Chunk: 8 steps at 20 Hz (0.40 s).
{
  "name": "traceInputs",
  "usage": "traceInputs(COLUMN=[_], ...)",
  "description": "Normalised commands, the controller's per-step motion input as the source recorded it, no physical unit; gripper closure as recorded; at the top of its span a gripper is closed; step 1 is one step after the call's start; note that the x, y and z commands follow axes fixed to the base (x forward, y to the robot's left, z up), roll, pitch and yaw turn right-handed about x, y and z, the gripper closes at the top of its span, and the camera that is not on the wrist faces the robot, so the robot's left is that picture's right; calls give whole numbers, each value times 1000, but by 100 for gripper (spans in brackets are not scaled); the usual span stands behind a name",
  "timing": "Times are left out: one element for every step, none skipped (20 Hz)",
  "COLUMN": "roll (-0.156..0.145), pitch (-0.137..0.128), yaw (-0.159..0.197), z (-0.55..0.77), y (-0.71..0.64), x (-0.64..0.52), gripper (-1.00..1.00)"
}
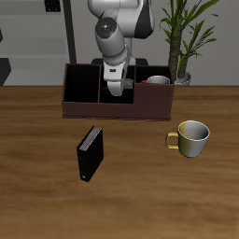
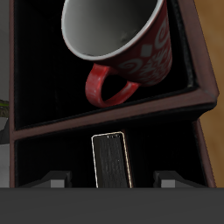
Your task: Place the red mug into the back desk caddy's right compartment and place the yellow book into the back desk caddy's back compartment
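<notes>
While the black book (image 1: 90, 154) lies on the table (image 1: 37, 187) at 7 o'clock from the gripper (image 1: 115, 91), the gripper hangs over the back desk caddy (image 1: 93, 107), fingers (image 2: 59, 180) spread clear of the yellow book (image 2: 111, 160) standing in a cell below. The red mug (image 1: 159, 81) lies tipped in the right compartment (image 2: 52, 105), at 2 o'clock. A cream mug (image 1: 191, 137) stands at 4 o'clock.

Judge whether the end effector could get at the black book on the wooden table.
Probably yes. The black book sits alone on open table, nothing above or beside it; the end effector hangs open over the maroon caddy.
</notes>
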Motion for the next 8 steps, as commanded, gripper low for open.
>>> traceInputs(roll=[39, 31, 22, 14, 13, 27, 15, 4], pitch=[-24, -17, 14, 18, 4, -15, 3, -11], yaw=[-52, -1, 63, -63, -54, 13, -4, -105], z=[101, 43, -10, 56, 46, 31, 60, 219], y=[158, 75, 111, 8, 59, 33, 91, 126], x=[-26, 4, 34, -34, -21, -34, 8, 5], gripper=[-100, -100, -100, -100, -100, -100, -100, -100])
